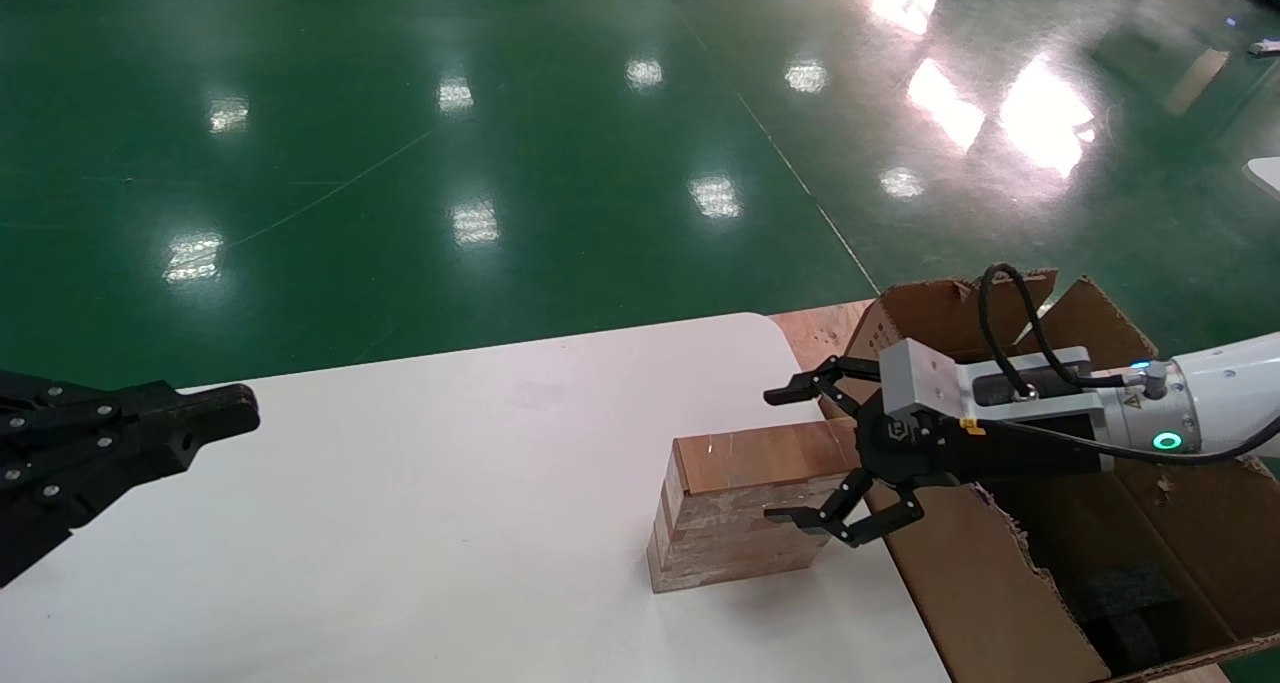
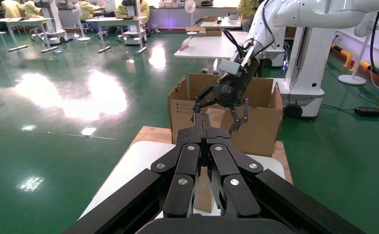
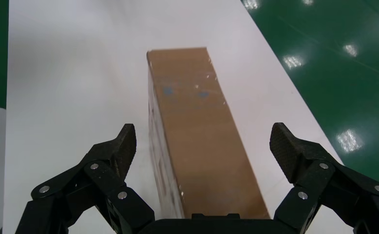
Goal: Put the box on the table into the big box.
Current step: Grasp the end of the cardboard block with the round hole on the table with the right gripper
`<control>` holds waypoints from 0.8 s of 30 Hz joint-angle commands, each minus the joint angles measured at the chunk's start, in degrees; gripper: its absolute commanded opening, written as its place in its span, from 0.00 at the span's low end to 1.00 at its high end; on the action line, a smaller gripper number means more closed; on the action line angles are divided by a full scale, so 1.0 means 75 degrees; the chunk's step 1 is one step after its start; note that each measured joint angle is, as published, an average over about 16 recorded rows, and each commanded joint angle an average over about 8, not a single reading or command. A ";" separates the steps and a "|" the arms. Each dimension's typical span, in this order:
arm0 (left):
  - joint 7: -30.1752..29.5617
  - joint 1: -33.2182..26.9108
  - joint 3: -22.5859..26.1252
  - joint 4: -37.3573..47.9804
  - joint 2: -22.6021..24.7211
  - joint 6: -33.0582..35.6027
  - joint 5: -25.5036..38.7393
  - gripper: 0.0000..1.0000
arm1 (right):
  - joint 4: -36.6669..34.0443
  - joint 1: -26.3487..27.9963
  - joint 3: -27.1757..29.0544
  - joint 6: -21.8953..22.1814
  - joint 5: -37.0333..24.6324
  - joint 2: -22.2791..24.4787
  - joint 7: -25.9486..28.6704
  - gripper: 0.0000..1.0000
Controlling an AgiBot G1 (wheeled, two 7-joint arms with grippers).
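Observation:
The box (image 1: 745, 508), reddish-brown and shiny with tape, stands on the white table (image 1: 400, 523) near its right edge. My right gripper (image 1: 787, 454) is open and straddles the box's right end, one finger beyond it and one in front, with neither pad touching. The right wrist view shows the box (image 3: 192, 87) running away between the spread fingers of that gripper (image 3: 204, 140). The big box (image 1: 1000, 593) stands open just right of the table, under my right arm. My left gripper (image 1: 225, 415) hovers shut over the table's left edge, holding nothing.
A wooden pallet (image 1: 815, 328) lies under the big box. Shiny green floor (image 1: 500, 163) surrounds the table. In the left wrist view, the big box (image 2: 260, 129) has other tables and robot stands behind it.

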 commanded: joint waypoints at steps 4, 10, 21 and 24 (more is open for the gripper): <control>0.0000 0.0000 0.0000 0.0000 0.0000 0.0000 0.0000 0.00 | -0.0126 0.0091 -0.0238 0.0000 0.0031 0.0009 -0.0089 1.00; 0.0000 0.0000 0.0000 0.0000 0.0000 0.0000 0.0000 0.00 | -0.0244 0.0202 -0.0482 -0.0004 0.0125 -0.0026 -0.0165 1.00; 0.0000 0.0000 0.0000 0.0000 0.0000 0.0000 0.0000 0.53 | -0.0308 0.0334 -0.0893 -0.0013 0.0373 -0.0031 -0.0236 1.00; 0.0000 0.0001 0.0000 0.0001 0.0000 -0.0001 0.0000 0.90 | -0.0318 0.0350 -0.0974 -0.0012 0.0448 -0.0026 -0.0233 1.00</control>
